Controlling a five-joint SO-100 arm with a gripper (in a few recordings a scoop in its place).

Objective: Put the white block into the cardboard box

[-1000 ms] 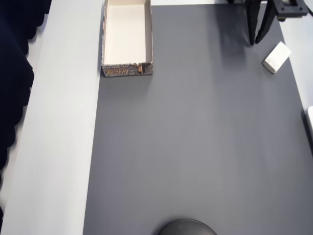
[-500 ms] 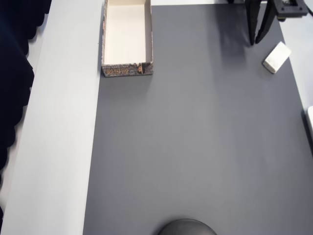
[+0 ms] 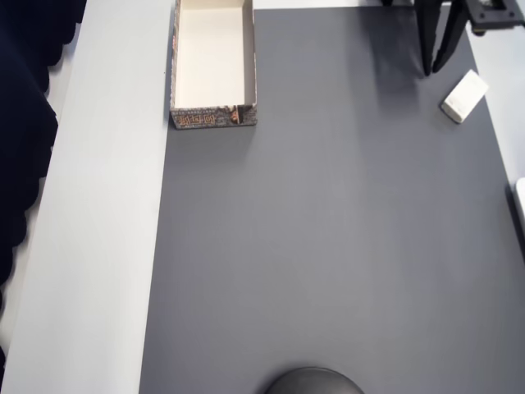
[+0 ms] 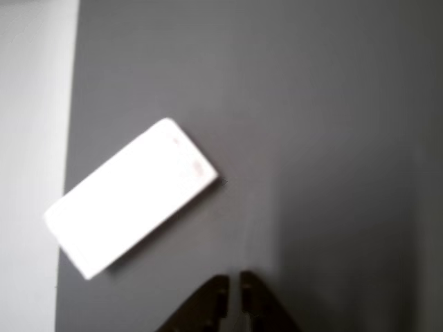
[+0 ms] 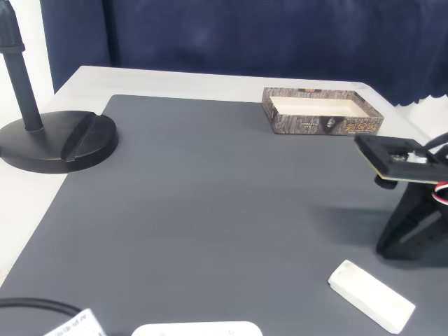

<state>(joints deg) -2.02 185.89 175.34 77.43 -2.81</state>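
A white block lies flat on the dark grey mat at the near right of the fixed view, untouched, its long sides set at a slant to the mat's edge. Just behind it the robot's gripper points down at the worktop, its black fingers brought almost together with only a thin slit between the tips, holding nothing. In the wrist view the block sits up and to the left of those fingertips, close to where the mat gives way to the pale surface beside it, so the gripper looks to be off to one side of its target rather than over it. The overhead view agrees: the two dark fingers hang over the mat near its top right corner, with the block just beside them and apart. Judged from this, the pickup is not yet begun; the gripper would need to spread and turn to match the block's slant before closing across its narrow width.

Farther back, at the far side of the mat, the cardboard box stands open and empty, its cream inside showing above printed brown-grey walls. It is well apart from the block, leaving a long carry across bare mat. A black round stand base sits at the far left, clear of that path.
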